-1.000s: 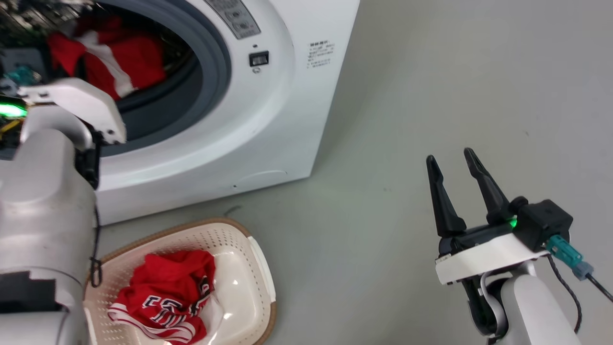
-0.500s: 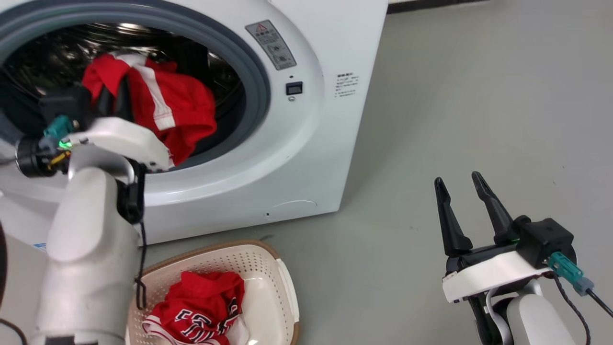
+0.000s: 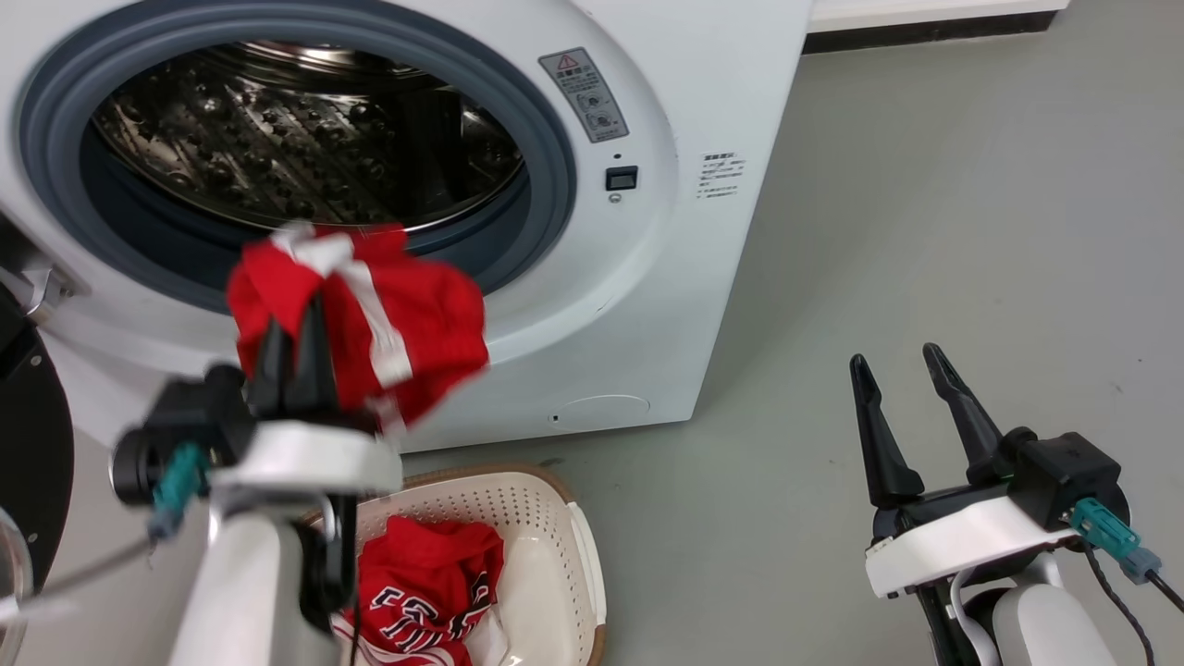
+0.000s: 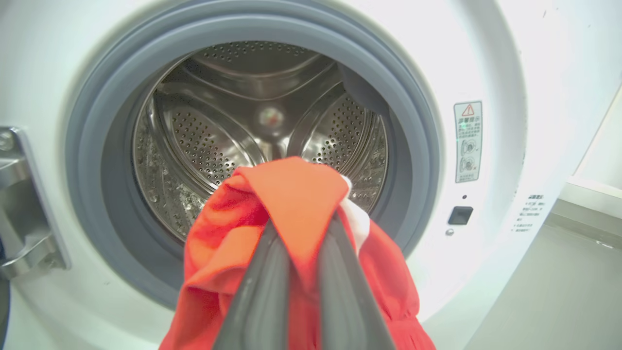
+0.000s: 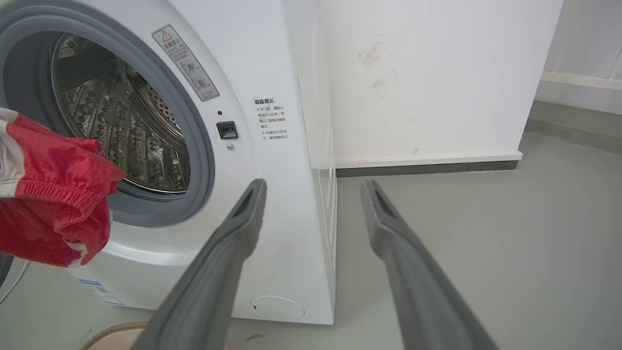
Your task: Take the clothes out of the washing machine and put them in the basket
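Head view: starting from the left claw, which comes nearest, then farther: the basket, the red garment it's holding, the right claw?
1. Red garment: clamped in the left gripper itself.
2. Basket: on the floor just below it.
3. Right gripper: far off on the right side.

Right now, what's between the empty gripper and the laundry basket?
Just bare grey floor. In the head view, nothing lies between the open right gripper and the laundry basket.
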Robot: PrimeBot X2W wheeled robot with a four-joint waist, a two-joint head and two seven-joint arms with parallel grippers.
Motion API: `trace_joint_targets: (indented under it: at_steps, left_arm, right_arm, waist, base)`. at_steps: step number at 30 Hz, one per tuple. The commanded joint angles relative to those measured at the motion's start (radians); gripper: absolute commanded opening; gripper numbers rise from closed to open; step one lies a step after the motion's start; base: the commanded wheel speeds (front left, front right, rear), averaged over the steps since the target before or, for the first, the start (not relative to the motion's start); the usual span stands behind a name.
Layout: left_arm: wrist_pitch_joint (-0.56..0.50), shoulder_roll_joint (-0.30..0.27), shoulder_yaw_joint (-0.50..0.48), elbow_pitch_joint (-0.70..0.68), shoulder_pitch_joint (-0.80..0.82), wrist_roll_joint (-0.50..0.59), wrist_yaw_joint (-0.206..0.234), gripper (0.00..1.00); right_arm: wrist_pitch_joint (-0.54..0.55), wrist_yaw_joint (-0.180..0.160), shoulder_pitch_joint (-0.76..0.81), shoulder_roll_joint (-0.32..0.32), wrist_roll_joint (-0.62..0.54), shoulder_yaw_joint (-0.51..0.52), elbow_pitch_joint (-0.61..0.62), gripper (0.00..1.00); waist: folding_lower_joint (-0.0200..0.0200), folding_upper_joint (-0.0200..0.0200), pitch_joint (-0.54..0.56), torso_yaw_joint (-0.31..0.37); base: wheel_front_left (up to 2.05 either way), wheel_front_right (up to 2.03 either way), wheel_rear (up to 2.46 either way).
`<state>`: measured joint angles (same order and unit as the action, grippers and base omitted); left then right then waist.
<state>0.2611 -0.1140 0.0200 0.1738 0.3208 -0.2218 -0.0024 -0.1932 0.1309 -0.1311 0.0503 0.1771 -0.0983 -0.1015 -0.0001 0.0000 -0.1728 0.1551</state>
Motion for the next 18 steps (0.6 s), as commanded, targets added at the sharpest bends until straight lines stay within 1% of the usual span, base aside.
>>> trace_joint_targets:
  at_steps: [1, 6, 9, 11, 12, 13, 18]
  left_arm:
    - [-0.003, 0.006, 0.004, -0.028, -0.037, 0.004, 0.007, 0.00]
    - [-0.046, 0.027, 0.038, -0.149, -0.201, 0.000, 0.042, 0.00]
    - [-0.084, 0.035, 0.061, -0.172, -0.283, -0.003, 0.055, 0.00]
    - [-0.105, 0.038, 0.082, -0.166, -0.321, -0.004, 0.056, 0.00]
    - [-0.124, 0.046, 0.111, -0.123, -0.355, -0.019, 0.056, 0.00]
    - [-0.127, 0.047, 0.120, -0.097, -0.362, -0.025, 0.057, 0.00]
    - [-0.110, 0.054, 0.145, 0.069, -0.320, -0.059, 0.047, 0.00]
  right_arm:
    - [0.002, 0.000, 0.015, 0.000, -0.005, 0.000, 0.007, 1.00]
    - [0.014, 0.000, 0.015, 0.000, -0.011, -0.002, 0.022, 1.00]
    - [0.018, 0.000, 0.010, 0.000, -0.010, -0.003, 0.031, 1.00]
    - [0.022, 0.000, 0.004, 0.000, -0.014, -0.003, 0.037, 1.00]
    - [0.023, 0.000, -0.005, 0.000, -0.020, -0.003, 0.043, 1.00]
    - [0.023, 0.000, -0.008, 0.000, -0.023, -0.005, 0.045, 1.00]
    - [0.019, 0.000, -0.032, 0.000, -0.021, -0.018, 0.057, 1.00]
  waist:
    - [0.0001, 0.0000, -0.004, -0.006]
    - [0.0001, 0.0000, -0.017, -0.020]
    - [0.0001, 0.0000, -0.034, -0.029]
    - [0.0001, 0.0000, -0.047, -0.035]
    - [0.0001, 0.0000, -0.071, -0.051]
    - [0.0001, 0.0000, -0.080, -0.055]
    - [0.0001, 0.0000, -0.144, -0.064]
  base:
    - [0.00, 0.00, 0.00]
    - [0.00, 0.00, 0.00]
    - [0.00, 0.00, 0.00]
    - [0.00, 0.00, 0.00]
    - [0.00, 0.00, 0.00]
    - [0.00, 0.00, 0.00]
    - [0.00, 0.00, 0.00]
